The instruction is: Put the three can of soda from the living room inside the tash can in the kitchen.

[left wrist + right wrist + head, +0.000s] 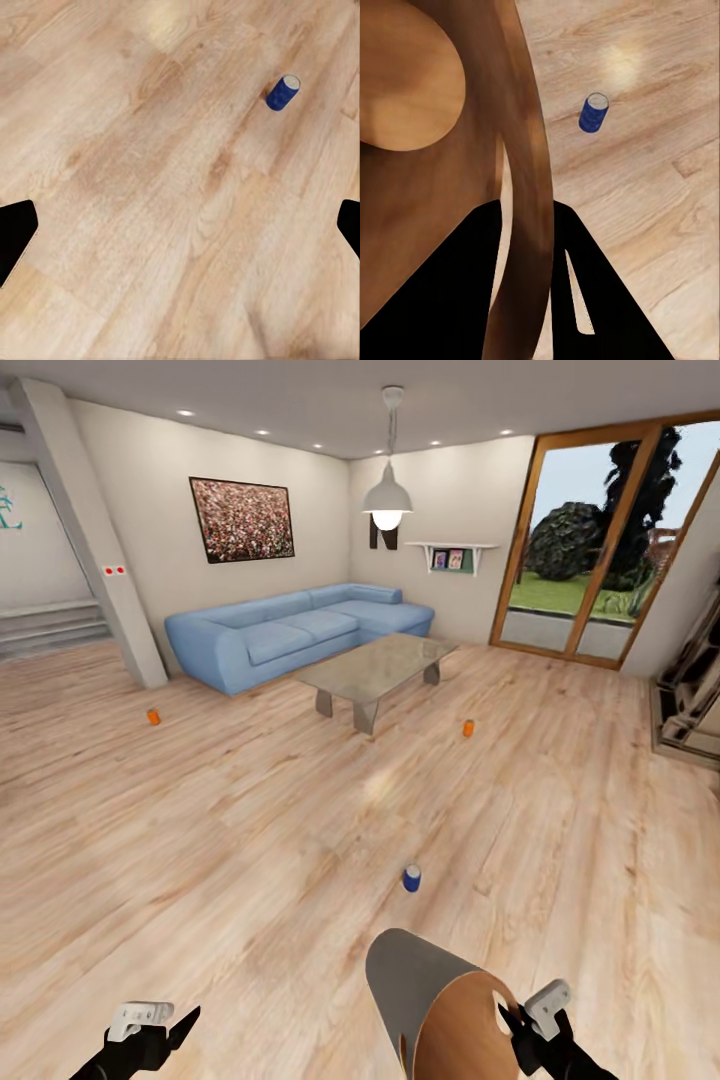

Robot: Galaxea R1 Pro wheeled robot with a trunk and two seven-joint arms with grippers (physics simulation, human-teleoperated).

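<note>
Wood floor (pixel 250 840) before blue sofa (pixel 290 630) and glass surface (pixel 385 665) carries blue can (pixel 412 877); right tool (pixel 515 1022) clamped on bin (pixel 440 1000) rim, left tool (pixel 165 1028) apart.

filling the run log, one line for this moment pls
room: living room | right hand: shut on bin rim | left hand: open | blue can: floor ahead
</note>
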